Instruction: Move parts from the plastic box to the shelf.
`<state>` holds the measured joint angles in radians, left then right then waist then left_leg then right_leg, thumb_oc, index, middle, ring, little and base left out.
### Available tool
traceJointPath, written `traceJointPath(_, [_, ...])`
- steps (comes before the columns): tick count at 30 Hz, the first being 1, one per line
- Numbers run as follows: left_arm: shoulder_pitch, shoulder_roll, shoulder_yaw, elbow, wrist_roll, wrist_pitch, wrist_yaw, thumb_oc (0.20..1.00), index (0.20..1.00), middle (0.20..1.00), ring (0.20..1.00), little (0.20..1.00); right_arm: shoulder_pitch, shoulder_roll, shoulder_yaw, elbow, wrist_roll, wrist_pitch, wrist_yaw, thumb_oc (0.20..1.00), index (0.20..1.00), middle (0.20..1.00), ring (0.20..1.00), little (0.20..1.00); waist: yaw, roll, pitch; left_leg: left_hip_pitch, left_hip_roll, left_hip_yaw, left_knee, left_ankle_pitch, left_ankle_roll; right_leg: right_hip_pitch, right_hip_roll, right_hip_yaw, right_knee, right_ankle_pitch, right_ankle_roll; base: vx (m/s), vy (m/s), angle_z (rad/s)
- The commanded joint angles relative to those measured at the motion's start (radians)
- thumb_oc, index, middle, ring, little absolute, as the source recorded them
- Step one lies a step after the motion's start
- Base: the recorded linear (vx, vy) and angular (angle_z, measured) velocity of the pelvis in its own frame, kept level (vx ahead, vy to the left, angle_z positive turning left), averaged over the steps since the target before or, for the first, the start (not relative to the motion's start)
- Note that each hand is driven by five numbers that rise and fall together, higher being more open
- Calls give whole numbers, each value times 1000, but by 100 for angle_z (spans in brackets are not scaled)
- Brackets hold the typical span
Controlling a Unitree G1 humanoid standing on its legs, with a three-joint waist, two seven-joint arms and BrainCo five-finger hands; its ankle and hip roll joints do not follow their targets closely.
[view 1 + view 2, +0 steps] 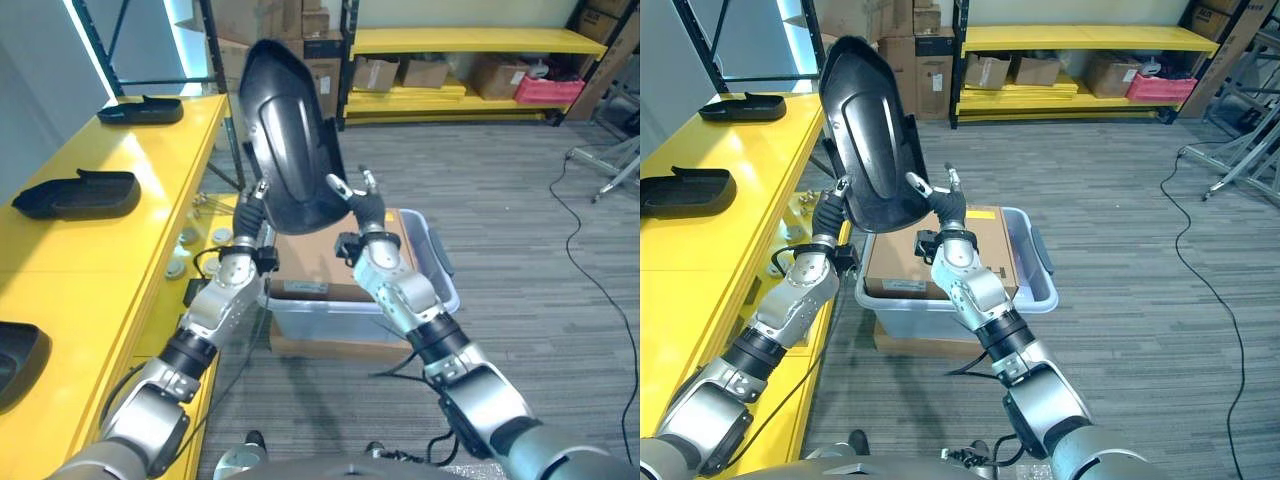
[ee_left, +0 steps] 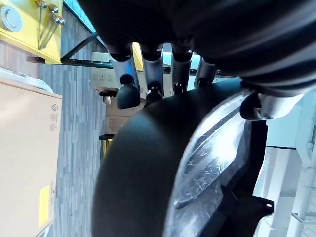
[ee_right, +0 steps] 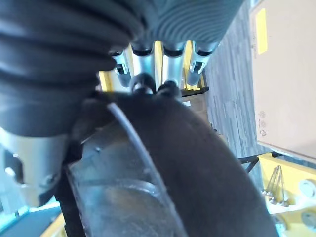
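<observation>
You will note the raised part (image 1: pixel 288 135) is glossy black, its inner face greyer, seemingly scuffed. The shelf (image 1: pixel 105 230) is bright yellow, carrying matching black parts (image 1: pixel 78 195). The plastic box (image 1: pixel 440 280) is pale grey-blue; the carton (image 1: pixel 330 265) in it plain brown. The floor carpet (image 1: pixel 500 220) shows grey stripes.
</observation>
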<state>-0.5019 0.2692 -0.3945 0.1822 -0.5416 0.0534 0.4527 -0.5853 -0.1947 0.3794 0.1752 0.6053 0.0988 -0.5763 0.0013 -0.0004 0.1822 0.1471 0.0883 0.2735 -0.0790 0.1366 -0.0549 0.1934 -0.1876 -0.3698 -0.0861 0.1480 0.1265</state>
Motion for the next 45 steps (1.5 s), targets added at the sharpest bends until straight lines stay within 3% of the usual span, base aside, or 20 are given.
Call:
traceJointPath(1, [-253, -85, -35, -104, 22, -155, -36, 200, 200, 200, 200, 200, -41, 28, -15, 7, 56, -50, 3, 1000, 1000, 1000, 1000, 1000, 30, 37, -8, 69, -39, -36, -8, -137, 17, 28, 37, -23, -1, -118, 11, 0, 0, 0])
traceJointPath(9, [-255, -57, -9, -93, 80, -180, -8, 200, 200, 200, 200, 200, 61, -27, -95, 28, 66, -86, -3, 1000, 1000, 1000, 1000, 1000, -3, 29, -10, 71, -35, -13, -8, -136, 18, 21, 39, -7, -1, -116, 14, 6, 2, -4])
traceJointPath(15, [-227, -30, 16, -96, 100, -200, 6, 200, 200, 200, 200, 200, 165, -83, -159, 37, 65, -75, 10, 1000, 1000, 1000, 1000, 1000, -32, 22, -12, 67, -33, 8, -8, -137, 19, 9, 41, 7, -1, -115, 19, -5, 7, -9])
traceJointPath(29, [-195, 4, 62, -94, 96, -226, 31, 200, 200, 200, 200, 200, 320, -108, -203, 76, 72, -101, 68, 1000, 1000, 1000, 1000, 1000, -62, 16, -7, 62, -28, 35, -8, -136, 19, -6, 44, 21, -1, -110, 26, -9, 0, -5])
traceJointPath(38, [-180, 59, 93, -136, 163, -197, 32, 200, 200, 200, 200, 200, 345, -108, -195, 77, 83, -86, 100, 1000, 1000, 1000, 1000, 1000, -41, 18, -8, 52, -34, 15, -8, -135, 20, -4, 41, 12, -1, -115, 28, -11, 13, 0])
traceJointPath(45, [-47, 124, 144, -263, 203, -174, -6, 200, 200, 200, 200, 200, 376, -96, -180, 54, 77, -70, 135, 1000, 1000, 1000, 1000, 1000, 23, 23, 2, 28, -60, -59, -8, -139, 36, 6, 23, -10, 2, -114, 38, -51, 44, 9])
